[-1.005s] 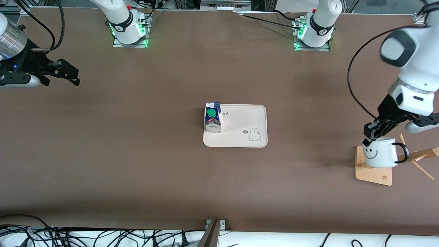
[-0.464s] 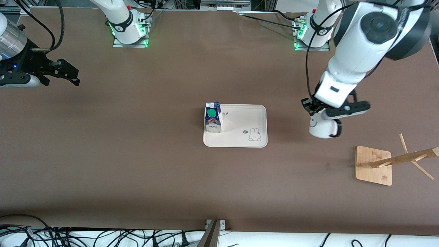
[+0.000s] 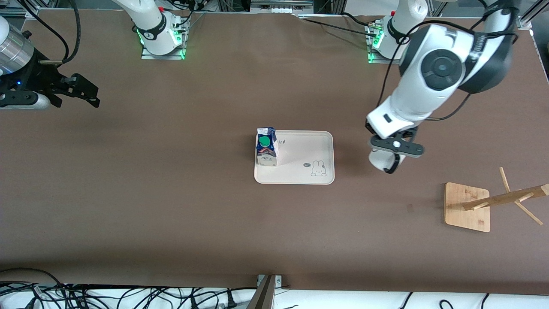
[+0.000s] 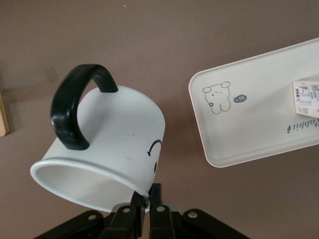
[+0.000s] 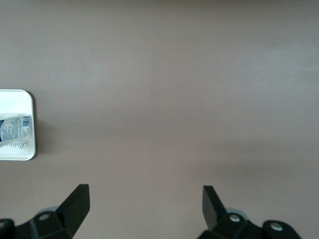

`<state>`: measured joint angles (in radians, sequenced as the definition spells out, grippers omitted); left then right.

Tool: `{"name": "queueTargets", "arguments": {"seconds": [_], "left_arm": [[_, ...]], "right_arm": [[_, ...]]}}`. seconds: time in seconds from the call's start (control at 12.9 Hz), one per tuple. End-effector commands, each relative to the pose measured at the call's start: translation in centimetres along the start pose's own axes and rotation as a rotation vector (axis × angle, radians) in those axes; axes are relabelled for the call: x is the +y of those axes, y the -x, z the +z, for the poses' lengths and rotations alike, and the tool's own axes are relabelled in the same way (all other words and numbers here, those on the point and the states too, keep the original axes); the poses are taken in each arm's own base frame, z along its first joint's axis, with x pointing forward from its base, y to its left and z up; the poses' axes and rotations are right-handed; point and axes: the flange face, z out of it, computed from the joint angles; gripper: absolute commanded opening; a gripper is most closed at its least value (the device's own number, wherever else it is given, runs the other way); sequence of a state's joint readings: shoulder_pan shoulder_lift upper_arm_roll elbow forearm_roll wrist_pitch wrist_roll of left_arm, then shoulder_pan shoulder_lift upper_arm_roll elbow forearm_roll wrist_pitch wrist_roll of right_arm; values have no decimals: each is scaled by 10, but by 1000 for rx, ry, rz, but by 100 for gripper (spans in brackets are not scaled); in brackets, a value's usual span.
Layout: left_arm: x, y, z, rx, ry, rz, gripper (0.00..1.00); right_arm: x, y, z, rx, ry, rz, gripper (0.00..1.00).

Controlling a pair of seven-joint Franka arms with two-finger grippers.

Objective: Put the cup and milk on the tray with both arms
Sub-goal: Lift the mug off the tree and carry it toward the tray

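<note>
The white cup (image 3: 377, 160) with a smiley face and black handle hangs tilted in my left gripper (image 3: 388, 150), over the bare table just off the tray's end toward the left arm's side. In the left wrist view the gripper (image 4: 148, 199) is shut on the rim of the cup (image 4: 114, 144). The cream tray (image 3: 300, 150) lies mid-table and also shows in the left wrist view (image 4: 259, 124). The milk (image 3: 266, 148) stands upright on the tray's end toward the right arm's side. My right gripper (image 3: 85, 92) waits, open and empty, near the right arm's end of the table; the right wrist view shows it (image 5: 145, 199) with the tray (image 5: 17, 149) and milk (image 5: 15, 127) far off.
A wooden rack with a square base (image 3: 467, 208) and slanted pegs (image 3: 514, 197) stands toward the left arm's end, nearer to the front camera than the held cup. Cables lie along the table's front edge (image 3: 128, 296).
My left gripper lifted the cup off the wooden rack and carried it toward the tray, turning the cup as it went. The right arm, milk and tray have not moved.
</note>
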<state>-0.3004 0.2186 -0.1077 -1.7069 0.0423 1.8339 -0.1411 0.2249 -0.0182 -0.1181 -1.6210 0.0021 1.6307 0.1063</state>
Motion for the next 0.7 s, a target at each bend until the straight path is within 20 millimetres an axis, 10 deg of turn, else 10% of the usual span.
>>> {"name": "queueTargets", "arguments": {"seconds": [0.0,0.62], "left_arm": [[36,-3,5,-27,1,88,0],[111,-14,41,-117,124,-104,0]], "right_arm": [[0,-3,-5,6,-2,-2,100],[5,-3,-5,6,-3,7,100]]}}
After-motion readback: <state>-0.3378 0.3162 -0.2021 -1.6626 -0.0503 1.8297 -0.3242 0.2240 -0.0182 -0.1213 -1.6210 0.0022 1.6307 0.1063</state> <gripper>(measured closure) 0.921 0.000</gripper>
